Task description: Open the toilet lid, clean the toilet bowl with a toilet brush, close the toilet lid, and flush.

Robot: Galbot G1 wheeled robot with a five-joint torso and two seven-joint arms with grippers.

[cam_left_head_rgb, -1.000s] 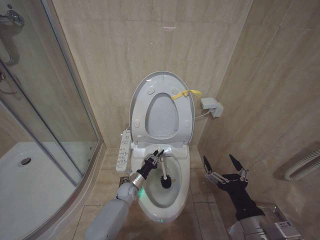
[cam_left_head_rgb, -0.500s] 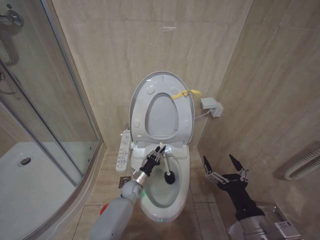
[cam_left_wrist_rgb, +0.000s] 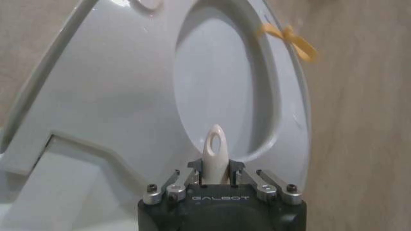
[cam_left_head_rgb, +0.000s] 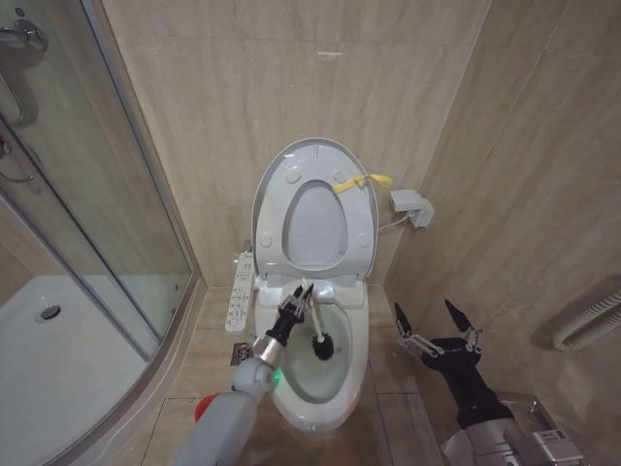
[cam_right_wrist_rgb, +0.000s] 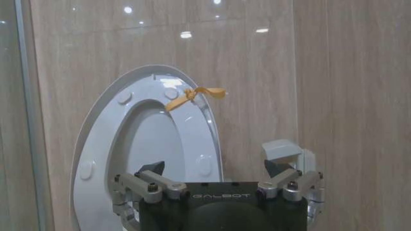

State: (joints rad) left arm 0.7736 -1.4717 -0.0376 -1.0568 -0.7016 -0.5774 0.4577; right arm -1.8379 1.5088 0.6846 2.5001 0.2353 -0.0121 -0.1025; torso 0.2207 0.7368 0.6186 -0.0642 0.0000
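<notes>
Head view: the glossy white plastic oval toilet lid (cam_left_head_rgb: 312, 209) stands raised against the wall, leaving the white ceramic toilet bowl (cam_left_head_rgb: 342, 383) free for scrubbing. The left tool (cam_left_head_rgb: 300, 307) clamps the thin white handle of the toilet brush (cam_left_head_rgb: 321, 342), whose black bristle head sits inside the bowl. The right tool (cam_left_head_rgb: 436, 318) waits beside the bowl, fingers spread.

Left wrist view: the handle's looped end (cam_left_wrist_rgb: 214, 144) projects between closed fingers.

Right wrist view: the yellow strap (cam_right_wrist_rgb: 192, 95) marks the lid's edge.

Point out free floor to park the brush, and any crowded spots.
Free: tile floor between the toilet bowl and the open right claw. Crowded: inside the bowl, where the left claw holds the toilet brush; control panel narrows the shower side.
</notes>
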